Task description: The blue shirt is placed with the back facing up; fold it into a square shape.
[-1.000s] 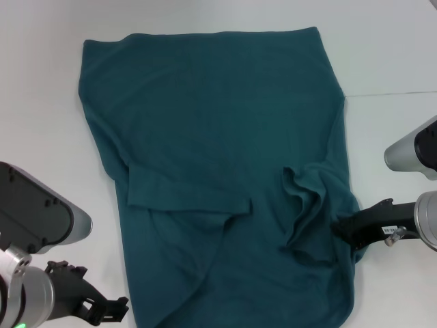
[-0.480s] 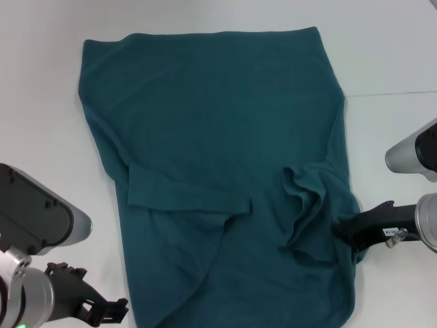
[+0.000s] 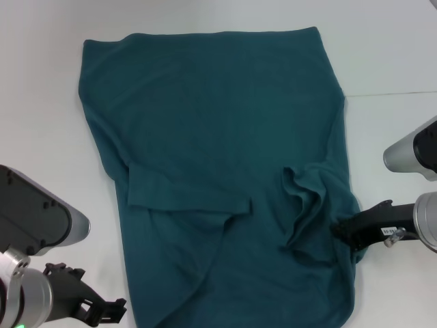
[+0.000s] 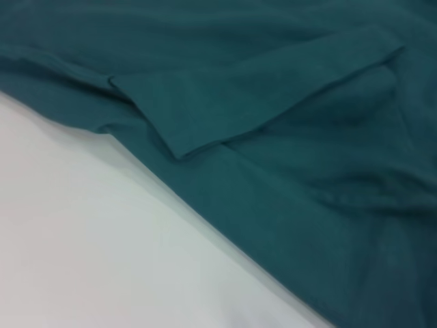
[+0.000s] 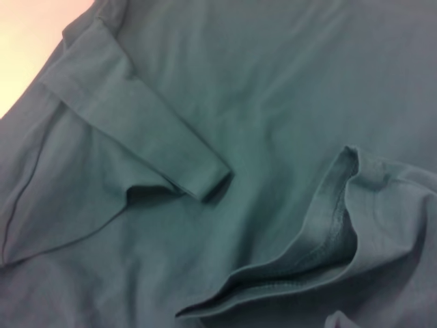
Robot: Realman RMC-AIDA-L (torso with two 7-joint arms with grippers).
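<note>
Blue shirt lay long axis near–far. Right gripper touched its near-right edge, possibly pinching fabric; grip unclear. Left gripper sat just off the near-left hem, opening unclear

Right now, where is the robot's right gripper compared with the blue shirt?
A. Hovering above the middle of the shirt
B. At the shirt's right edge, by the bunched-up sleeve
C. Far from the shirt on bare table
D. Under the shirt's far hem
B: in the head view the right gripper meets the right edge of the blue shirt, beside the crumpled sleeve, while the left gripper waits near the shirt's lower left corner.
</note>
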